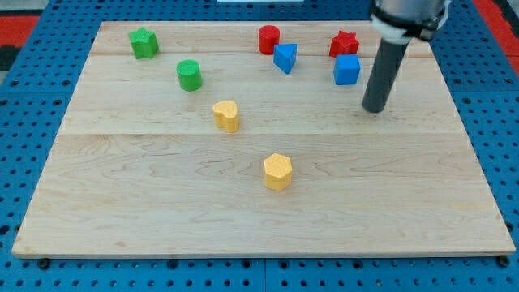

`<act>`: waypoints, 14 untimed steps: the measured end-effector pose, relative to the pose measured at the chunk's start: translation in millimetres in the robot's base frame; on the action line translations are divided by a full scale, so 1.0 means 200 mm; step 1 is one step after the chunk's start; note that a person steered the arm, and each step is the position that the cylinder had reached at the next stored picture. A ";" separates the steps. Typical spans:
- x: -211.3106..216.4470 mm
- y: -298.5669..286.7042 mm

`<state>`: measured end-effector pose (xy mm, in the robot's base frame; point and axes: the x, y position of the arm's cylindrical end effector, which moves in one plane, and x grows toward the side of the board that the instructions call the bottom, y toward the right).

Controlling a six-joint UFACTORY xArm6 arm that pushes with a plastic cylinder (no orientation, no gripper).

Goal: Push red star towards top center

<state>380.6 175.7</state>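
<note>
The red star (344, 43) lies near the view's top right on the wooden board (162, 195). A blue cube (346, 70) sits just below it, touching or nearly so. My tip (374, 109) rests on the board to the right of and below the blue cube, about a block's width away, and well below the red star. A red cylinder (268, 39) stands at the top centre, with a blue triangular block (285, 57) just below and to its right.
A green star (143, 42) is at the top left and a green cylinder (189, 75) below it. A yellow heart-like block (226, 115) lies left of centre and a yellow hexagon (277, 171) near the middle. Blue pegboard surrounds the board.
</note>
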 end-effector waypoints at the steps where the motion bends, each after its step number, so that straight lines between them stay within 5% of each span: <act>1: -0.23 0.14; 2: -0.40 0.24; 4: -0.62 -0.01; 9: -0.53 -0.68; 12: -0.33 -0.81; 14: -0.44 -1.04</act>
<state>292.8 -31.3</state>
